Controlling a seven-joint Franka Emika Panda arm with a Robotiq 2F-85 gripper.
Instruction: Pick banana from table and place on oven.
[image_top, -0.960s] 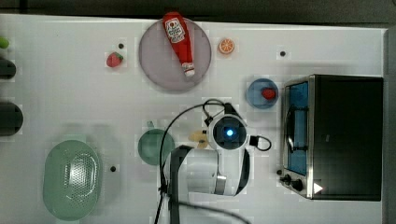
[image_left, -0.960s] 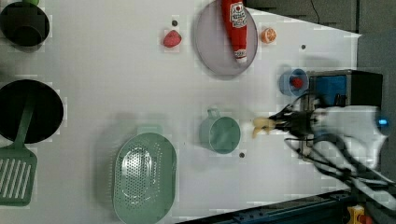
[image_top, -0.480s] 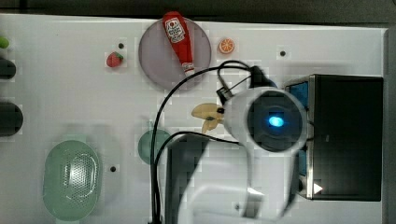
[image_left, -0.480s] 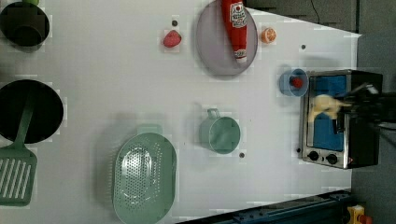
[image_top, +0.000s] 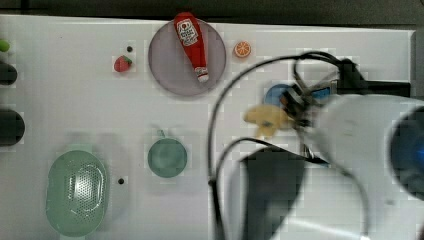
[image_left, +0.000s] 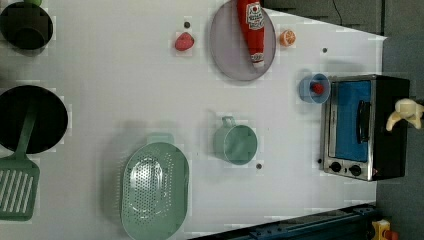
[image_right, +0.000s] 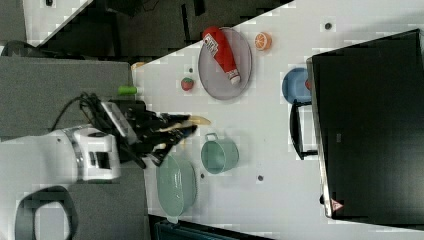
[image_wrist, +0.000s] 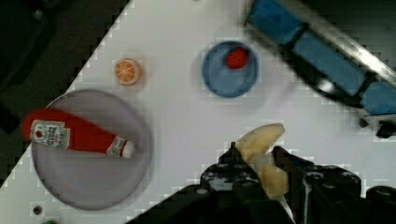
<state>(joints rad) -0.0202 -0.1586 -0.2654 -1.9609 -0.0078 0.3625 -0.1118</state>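
The pale yellow banana is lifted off the white table, and my gripper is shut on its middle. In the top view the banana hangs beside the blue bowl, with the blurred arm covering most of the oven. In the left view the banana sits at the left view's right edge, level with the black top of the oven. In the right view my gripper and the banana are far to the left of the oven.
A ketchup bottle lies on a grey plate. Nearby are an orange slice and a strawberry. A green cup and a green colander stand on the table. A black pan and spatula lie at the left view's left.
The banana has left the table beside the green cup and travelled with my shut gripper toward the oven. The arm has risen and looms larger in the top view.
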